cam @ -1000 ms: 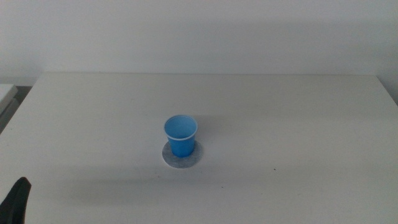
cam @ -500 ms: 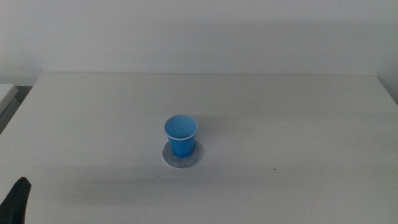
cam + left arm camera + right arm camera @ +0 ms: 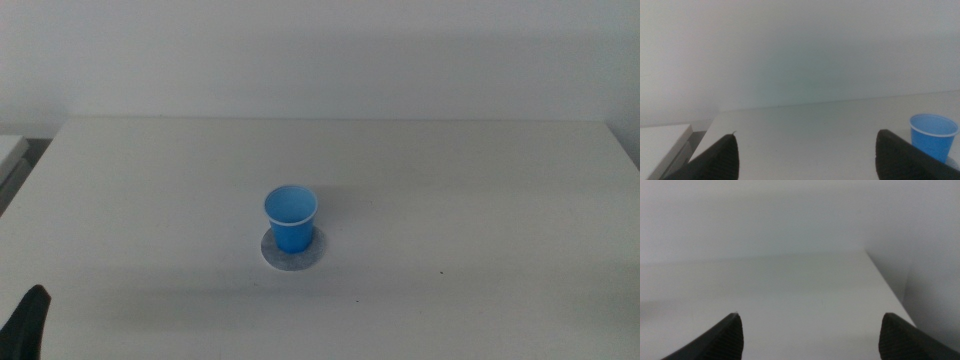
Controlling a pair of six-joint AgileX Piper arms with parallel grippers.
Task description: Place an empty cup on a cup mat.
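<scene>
While you read the middle view, note that the cup (image 3: 291,216) stands upright on the cup mat (image 3: 293,255), near the centre of the table (image 3: 480,190). You see the cup's open mouth facing up, with a thin pale rim around it. Its base sits inside the mat's outline, toward the far part of the disc, so a wider crescent of grey mat with its white edge shows on the near side. Nothing touches the cup.

Check the left gripper (image 3: 807,157) next. In the middle view you see only a dark tip of it at the bottom left corner of the picture, well apart from the cup. In the left wrist view its two jaws stand wide apart with bare table between them and nothing held. You see the cup (image 3: 933,136) in that same view just beyond one jaw, clear of it.

Check the right gripper (image 3: 810,337) last. It does not appear in the middle view. In the right wrist view its jaws also stand wide apart, holding nothing, with only the pale table surface and its far edge ahead.
</scene>
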